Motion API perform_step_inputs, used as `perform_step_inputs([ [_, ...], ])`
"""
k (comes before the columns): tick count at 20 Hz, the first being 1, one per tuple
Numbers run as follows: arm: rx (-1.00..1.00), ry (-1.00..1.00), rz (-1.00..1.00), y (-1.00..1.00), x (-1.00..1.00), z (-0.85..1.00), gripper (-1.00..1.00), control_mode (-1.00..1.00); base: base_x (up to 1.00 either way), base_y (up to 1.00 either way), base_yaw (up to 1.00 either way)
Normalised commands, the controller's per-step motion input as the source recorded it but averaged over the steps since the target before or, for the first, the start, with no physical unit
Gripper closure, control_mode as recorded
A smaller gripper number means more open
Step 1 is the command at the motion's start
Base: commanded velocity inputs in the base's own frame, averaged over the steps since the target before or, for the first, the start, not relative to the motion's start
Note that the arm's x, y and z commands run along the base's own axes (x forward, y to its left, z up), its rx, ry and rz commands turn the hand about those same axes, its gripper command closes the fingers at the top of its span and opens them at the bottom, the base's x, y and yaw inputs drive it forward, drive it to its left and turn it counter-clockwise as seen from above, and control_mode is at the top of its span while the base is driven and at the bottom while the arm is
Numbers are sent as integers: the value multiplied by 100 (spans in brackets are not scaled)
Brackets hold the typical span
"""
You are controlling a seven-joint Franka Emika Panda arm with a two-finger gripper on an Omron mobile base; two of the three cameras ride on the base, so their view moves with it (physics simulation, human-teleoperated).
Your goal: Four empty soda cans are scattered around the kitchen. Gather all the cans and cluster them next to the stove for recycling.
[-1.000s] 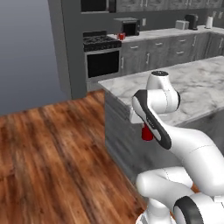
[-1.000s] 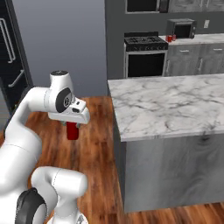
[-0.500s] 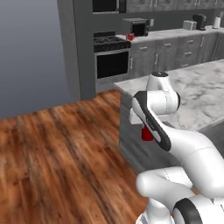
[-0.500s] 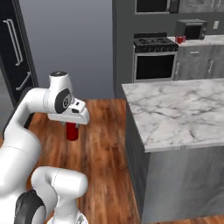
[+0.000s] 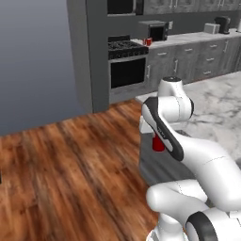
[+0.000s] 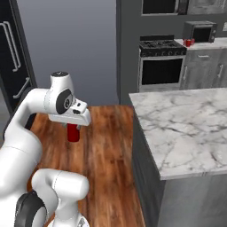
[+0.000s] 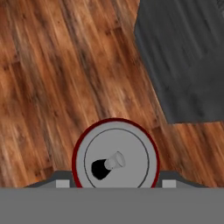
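My gripper (image 6: 73, 127) is shut on a red soda can (image 6: 73, 134) with a silver top and holds it upright above the wood floor. In the hand view the can's top (image 7: 116, 157) sits between the fingertips (image 7: 62, 183). From the left base view the held can (image 5: 158, 145) hangs under the hand beside the island. The black stove (image 5: 123, 47) (image 6: 162, 44) stands at the far wall. A second red can (image 5: 148, 42) (image 6: 188, 42) rests on the counter right of the stove.
A marble-topped island (image 6: 181, 119) (image 5: 219, 106) is to my right; its dark side (image 7: 183, 57) is close to the held can. A dark countertop oven (image 6: 200, 32) sits past the far can. A black fridge (image 6: 11, 57) stands at left. Wood floor (image 5: 70, 164) lies ahead.
The whole scene has shifted in both base views, so the base has driven; the stove now looks nearer. The can stays in the gripper.
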Motion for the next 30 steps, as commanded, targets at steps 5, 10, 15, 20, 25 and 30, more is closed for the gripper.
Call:
perform_step_inputs([
  [5,0,0,0,0,0,0,100,100,56,44,0],
  [10,0,0,0,0,0,0,100,100,61,38,0],
  [15,0,0,0,0,0,0,100,100,66,29,0],
  [20,0,0,0,0,0,0,100,100,70,24,0],
  [25,0,0,0,0,0,0,100,100,71,23,0],
  [30,0,0,0,0,0,0,100,100,73,19,-2],
])
